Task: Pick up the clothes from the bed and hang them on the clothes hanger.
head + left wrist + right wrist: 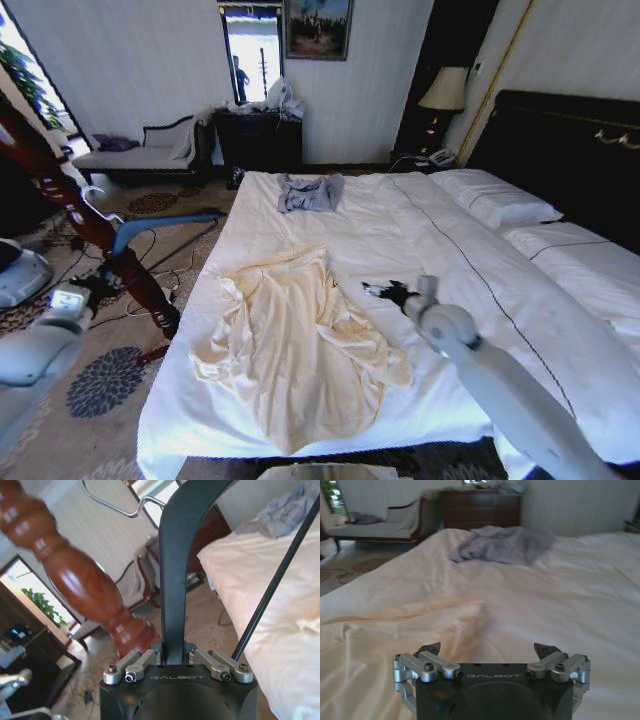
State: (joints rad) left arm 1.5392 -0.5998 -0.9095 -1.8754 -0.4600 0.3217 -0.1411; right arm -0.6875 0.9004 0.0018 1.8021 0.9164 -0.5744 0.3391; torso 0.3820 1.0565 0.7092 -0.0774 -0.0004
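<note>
The clothes, a long wrinkled cream garment, lie flat on the near left half of the bed. My right gripper hovers low over the duvet just right of the garment's upper edge. In the right wrist view this gripper is open with nothing between its fingers, and the cream cloth lies just ahead. My left gripper is off the bed's left side, shut on the dark clothes hanger. The left wrist view shows the hanger's arm clamped in the left gripper, with its silver hook above.
A small grey-blue garment lies near the bed's far end. A reddish-brown turned wooden post leans close beside the hanger and left gripper. Cables lie on the patterned carpet. A chaise, dark dresser and lamp stand beyond.
</note>
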